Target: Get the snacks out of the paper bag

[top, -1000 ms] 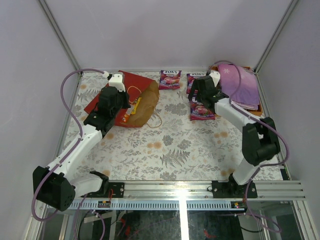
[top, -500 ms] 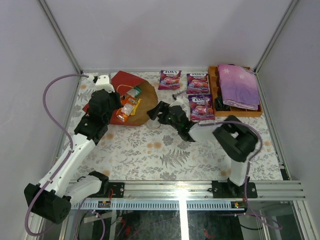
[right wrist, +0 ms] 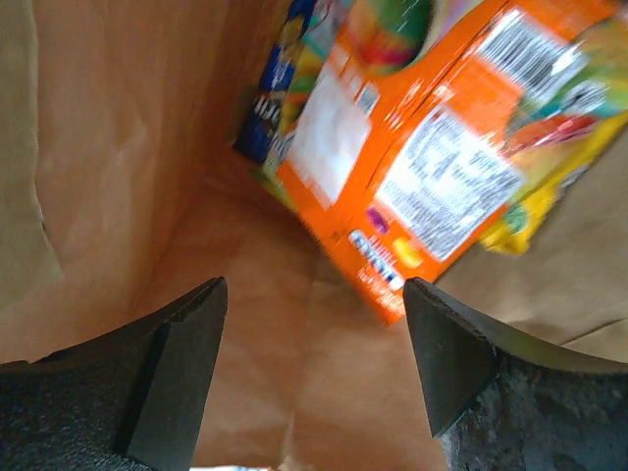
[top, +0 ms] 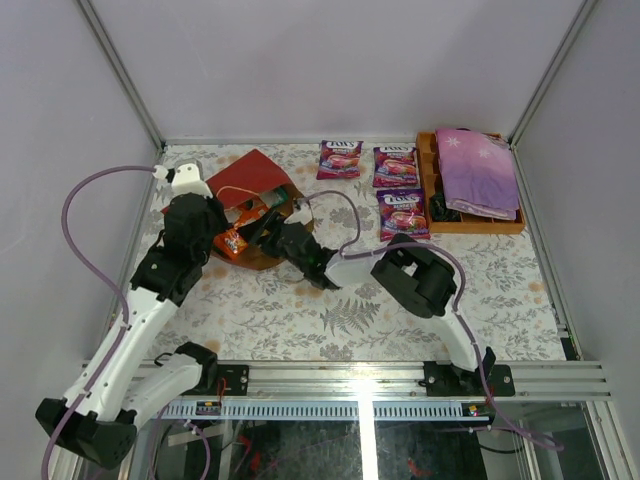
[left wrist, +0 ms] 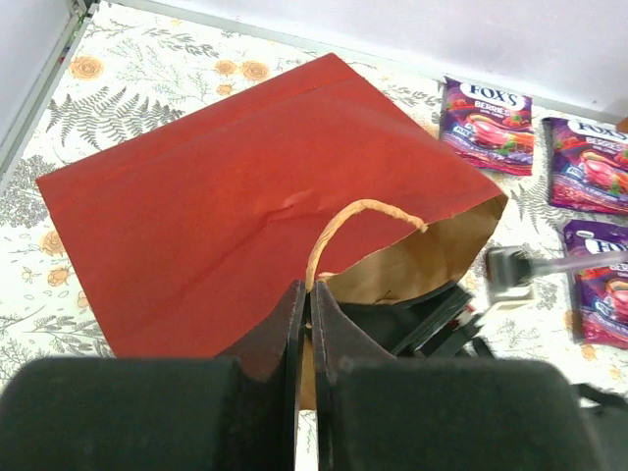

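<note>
The left gripper (left wrist: 307,294) is pinched shut on the cord handle (left wrist: 368,203) of the red paper bag (left wrist: 216,206), which lies flat at the table's 10 o'clock. Inside it (brown kraft all round), the right gripper (right wrist: 314,294) stands open and empty. An orange pouch (right wrist: 422,157) is just ahead at 1 o'clock, with a blue packet (right wrist: 270,108) beyond at 11. Three purple pouches (top: 340,158) lie outside, toward 1 o'clock.

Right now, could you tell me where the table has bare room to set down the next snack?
Free: the near-middle table, between paper bag and front rail, and the near-right patch before the tray. Crowded: the back edge, three purple pouches beside the tray, and the bag mouth, where the open right tool sits and the left tool pinches the handle.
</note>
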Motion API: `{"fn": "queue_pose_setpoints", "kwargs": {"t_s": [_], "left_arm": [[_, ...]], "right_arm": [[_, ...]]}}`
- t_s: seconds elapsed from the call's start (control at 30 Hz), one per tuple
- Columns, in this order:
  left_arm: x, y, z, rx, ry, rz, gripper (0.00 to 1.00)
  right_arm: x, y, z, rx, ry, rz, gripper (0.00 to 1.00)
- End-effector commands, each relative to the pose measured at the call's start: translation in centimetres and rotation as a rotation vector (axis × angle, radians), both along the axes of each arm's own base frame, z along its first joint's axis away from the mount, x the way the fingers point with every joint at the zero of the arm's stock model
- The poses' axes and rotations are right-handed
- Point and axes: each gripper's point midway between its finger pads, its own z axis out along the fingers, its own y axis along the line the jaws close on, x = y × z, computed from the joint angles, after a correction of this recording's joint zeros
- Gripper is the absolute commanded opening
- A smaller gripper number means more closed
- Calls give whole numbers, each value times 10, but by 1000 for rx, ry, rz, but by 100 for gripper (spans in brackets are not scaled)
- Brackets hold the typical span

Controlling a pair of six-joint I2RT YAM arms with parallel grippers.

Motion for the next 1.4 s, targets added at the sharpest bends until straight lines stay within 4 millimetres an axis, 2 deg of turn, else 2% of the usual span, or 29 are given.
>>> {"fn": "queue_pose_setpoints", "kwargs": {"t_s": [0.0,0.13,0.2,0.37,0.43,0.57,0.8,1.0,1.23,1.37], "left_arm": [[-20,4,18,-30,-42,-16,0],[-33,30,6,64,-5,73,0],[-37,34,-7,98,19,73,0],[-40,35,-47,140,90,61,0],[-41,32,-54,133,88,44,0],[-40,25,-55,107,58,7,0],[-37,13,-71,83,102,-39,0],[-39,5,-77,58,119,-78,0],[-39,1,-79,51,126,-96,0],[-40,2,-79,52,125,-94,0]], "right_arm": [[-8,18,0,100,52,-80,79],[-10,24,-16,152,107,-125,78],[-11,22,-26,158,138,-151,77],[-15,7,-55,151,228,-231,75],[-14,5,-64,150,253,-257,75],[-8,7,-71,161,258,-305,72],[5,13,-77,223,233,-348,59],[15,27,-78,235,212,-355,56],[16,32,-63,237,163,-335,46],[12,31,-57,240,160,-314,33]]}}
